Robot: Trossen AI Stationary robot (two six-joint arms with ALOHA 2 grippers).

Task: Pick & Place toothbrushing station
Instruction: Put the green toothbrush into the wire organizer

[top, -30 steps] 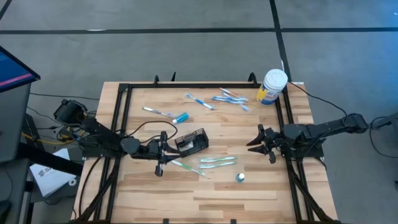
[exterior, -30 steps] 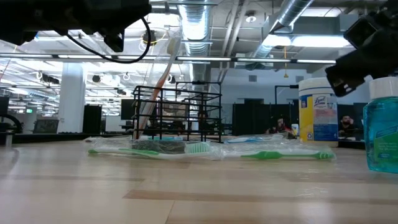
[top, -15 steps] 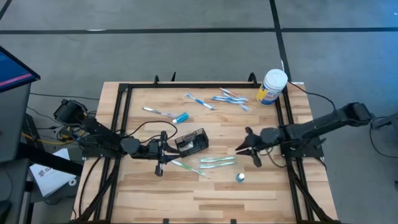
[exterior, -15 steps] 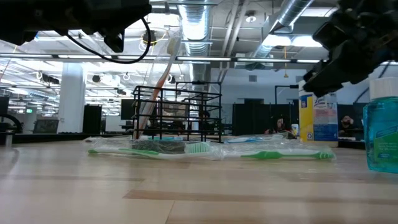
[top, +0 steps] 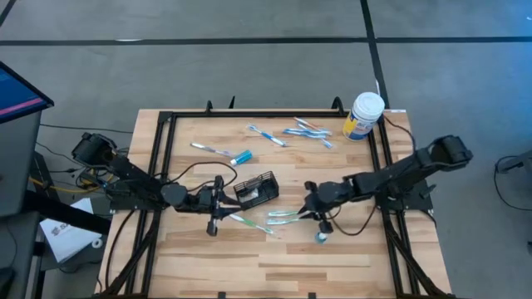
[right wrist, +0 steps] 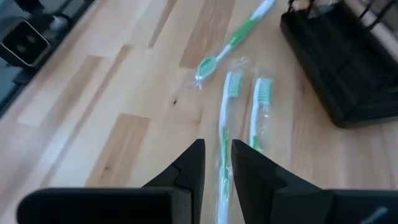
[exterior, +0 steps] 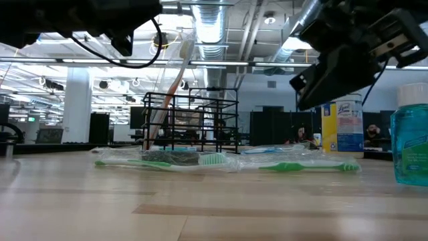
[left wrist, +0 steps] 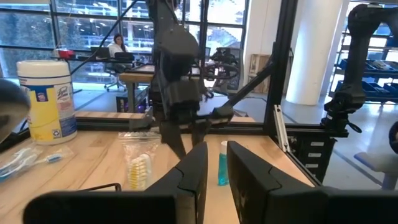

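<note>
A wooden table (top: 332,253) seen from above holds a small black wire-mesh toothbrushing station (top: 257,188) near its middle, slightly left of centre. The left gripper (top: 218,204) sits just left of the station, close beside its near-left corner, with its fingers (left wrist: 194,171) nearly together, a narrow gap between them and nothing visibly held. The right gripper (top: 311,208) reaches in from the right and hovers over a clear packet of green toothbrushes (right wrist: 239,118), to the right of the station and a little nearer the table's front edge. Its fingers (right wrist: 191,163) also stand close together with a slim gap, gripping nothing. A loose green toothbrush (right wrist: 233,38) lies left of the packet, in front of the station. A white canister (top: 364,115) stands at the far right corner.
</note>
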